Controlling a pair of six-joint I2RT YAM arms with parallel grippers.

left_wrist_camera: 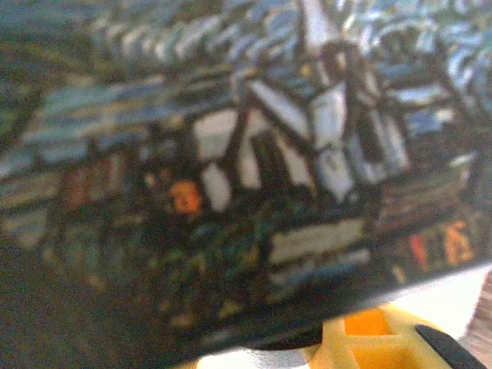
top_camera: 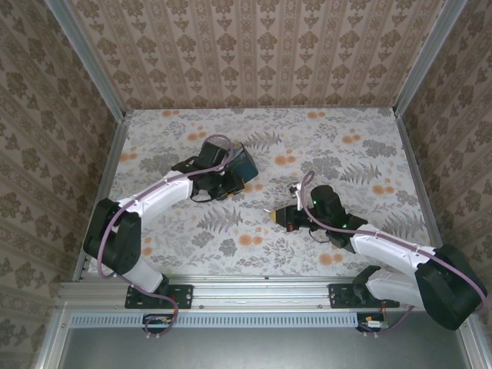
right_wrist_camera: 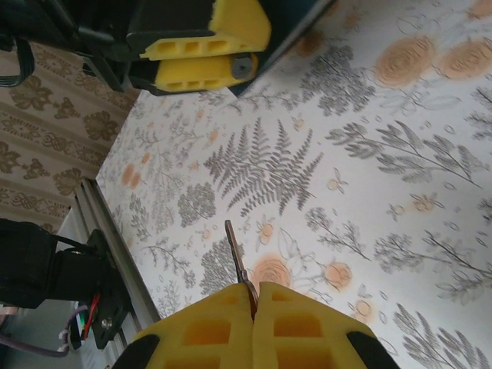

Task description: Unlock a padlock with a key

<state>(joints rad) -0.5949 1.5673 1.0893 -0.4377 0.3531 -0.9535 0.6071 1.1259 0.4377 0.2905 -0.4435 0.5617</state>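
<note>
My left gripper (top_camera: 223, 184) is holding up the dark-blue painted box (top_camera: 241, 164), whose picture covers most of the left wrist view (left_wrist_camera: 231, 154). A small dark round piece (right_wrist_camera: 244, 67), seemingly the padlock, sits at the tips of the left gripper's yellow fingers (right_wrist_camera: 201, 51), which stand close together on it. Under the box edge a dark lump (left_wrist_camera: 296, 337) lies beside one finger (left_wrist_camera: 369, 342). My right gripper (top_camera: 281, 216) is shut on the key (right_wrist_camera: 237, 257). Its thin reddish-brown blade sticks out toward the left gripper, well short of it.
The floral tabletop (top_camera: 323, 154) lies between the two grippers. Wallpapered walls close in the back and both sides. A metal rail (top_camera: 261, 290) runs along the near edge by the arm bases.
</note>
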